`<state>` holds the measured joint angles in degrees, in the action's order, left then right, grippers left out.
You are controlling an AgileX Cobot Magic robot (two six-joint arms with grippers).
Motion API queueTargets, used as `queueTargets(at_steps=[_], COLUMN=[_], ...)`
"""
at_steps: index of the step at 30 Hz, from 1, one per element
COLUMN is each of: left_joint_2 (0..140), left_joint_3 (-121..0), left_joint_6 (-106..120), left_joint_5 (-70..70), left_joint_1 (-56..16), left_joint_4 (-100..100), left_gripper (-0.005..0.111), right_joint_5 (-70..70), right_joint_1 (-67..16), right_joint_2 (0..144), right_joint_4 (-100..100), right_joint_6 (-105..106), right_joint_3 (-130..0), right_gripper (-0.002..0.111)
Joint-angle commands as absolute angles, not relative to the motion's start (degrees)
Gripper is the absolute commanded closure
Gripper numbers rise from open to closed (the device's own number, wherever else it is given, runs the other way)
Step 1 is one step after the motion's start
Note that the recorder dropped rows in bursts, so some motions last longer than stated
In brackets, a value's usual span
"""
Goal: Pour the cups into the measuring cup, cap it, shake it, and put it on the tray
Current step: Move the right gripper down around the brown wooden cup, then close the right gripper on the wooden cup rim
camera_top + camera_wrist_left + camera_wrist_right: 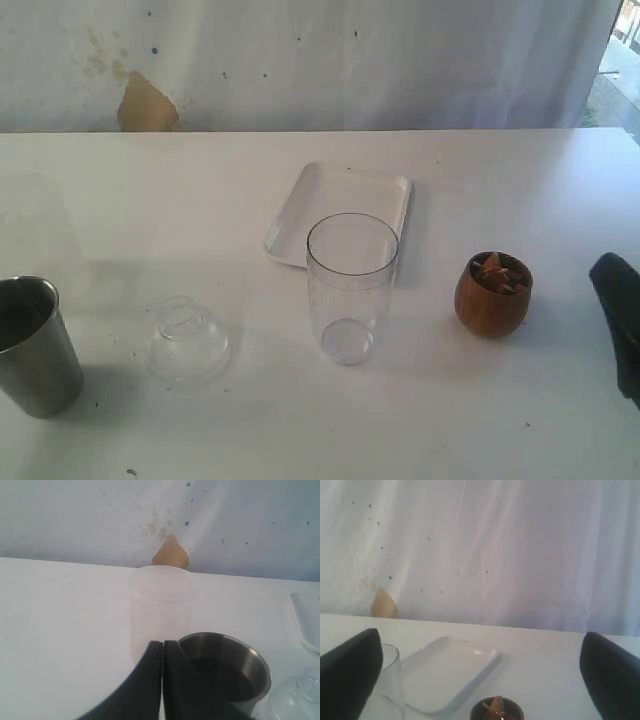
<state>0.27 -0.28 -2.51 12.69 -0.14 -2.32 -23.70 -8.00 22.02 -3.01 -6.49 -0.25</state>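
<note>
Smooth black left hand (pixel 162 646), black right hand (pixel 480 635)

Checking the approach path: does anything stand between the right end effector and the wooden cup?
Nothing visible does. Bare table separates the right end effector from the wooden cup; its jaws stand open.

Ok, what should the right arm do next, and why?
Probably ease the right end effector forward and down around the wooden cup, then close on it. Its jaws stand wide open and hold nothing. The cup sits upright just ahead of them with brown pieces inside, and the measuring cup beside it looks empty.
</note>
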Motion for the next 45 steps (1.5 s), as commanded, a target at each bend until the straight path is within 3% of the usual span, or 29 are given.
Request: queueTargets(at_steps=[1, 13, 19, 26, 45], left_joint_2=[0.0, 0.0, 0.0, 0.0, 0.0], left_joint_3=[0.0, 0.0, 0.0, 0.0, 0.0], left_joint_6=[-2.64, -2.64, -2.64, -2.64, -2.64], left_joint_5=[12.02, 12.02, 12.02, 12.02, 12.02], left_joint_1=[-0.13, -0.13, -0.13, -0.13, -0.13], left_joint_4=[-2.52, -2.52, -2.52, -2.52, -2.52], left_gripper=[0.106, 0.106, 0.106, 0.106, 0.106], right_joint_5=[-32.78, -57.29, -63.05, -69.96, -69.96], right_joint_1=[-8.15, -8.15, -8.15, -8.15, -8.15], right_joint_2=[32.59, 67.86, 82.12, 94.24, 112.01], right_joint_4=[-2.76, -2.76, -2.76, -0.55, 1.46], right_joint_6=[-2.58, 2.83, 3.98, 4.25, 2.29], right_joint_3=[0.0, 0.0, -2.83, -6.8, -17.28], right_gripper=[0.007, 0.007, 0.007, 0.007, 0.007])
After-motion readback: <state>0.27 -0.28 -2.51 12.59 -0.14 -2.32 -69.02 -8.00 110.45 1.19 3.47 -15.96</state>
